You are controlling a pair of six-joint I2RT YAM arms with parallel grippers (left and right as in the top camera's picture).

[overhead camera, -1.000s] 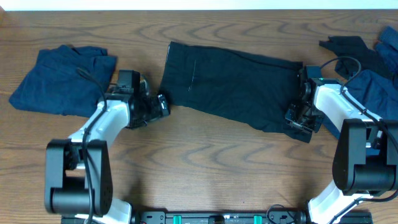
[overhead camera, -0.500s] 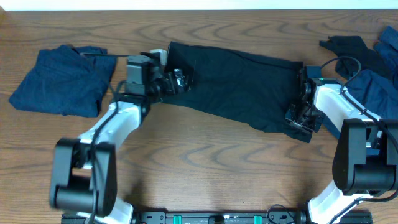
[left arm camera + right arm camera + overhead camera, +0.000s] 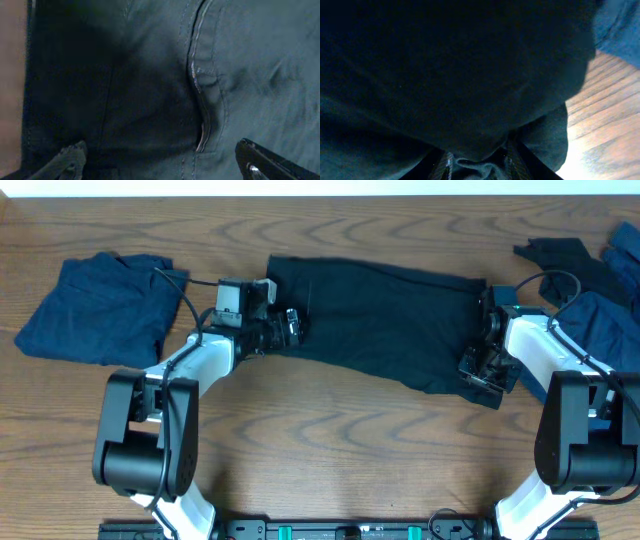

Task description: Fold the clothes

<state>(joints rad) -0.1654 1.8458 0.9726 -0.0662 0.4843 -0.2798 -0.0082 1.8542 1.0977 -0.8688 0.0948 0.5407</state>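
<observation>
The black shorts (image 3: 380,320) lay flat across the table (image 3: 330,450), my right gripper (image 3: 478,372) part open around bunched cloth at their right end. The left gripper (image 3: 290,325) hung over the opposite end, jaws wide, holding nothing. I judged this the grasping step before a fold — next the left had to drop and close on that edge.
</observation>
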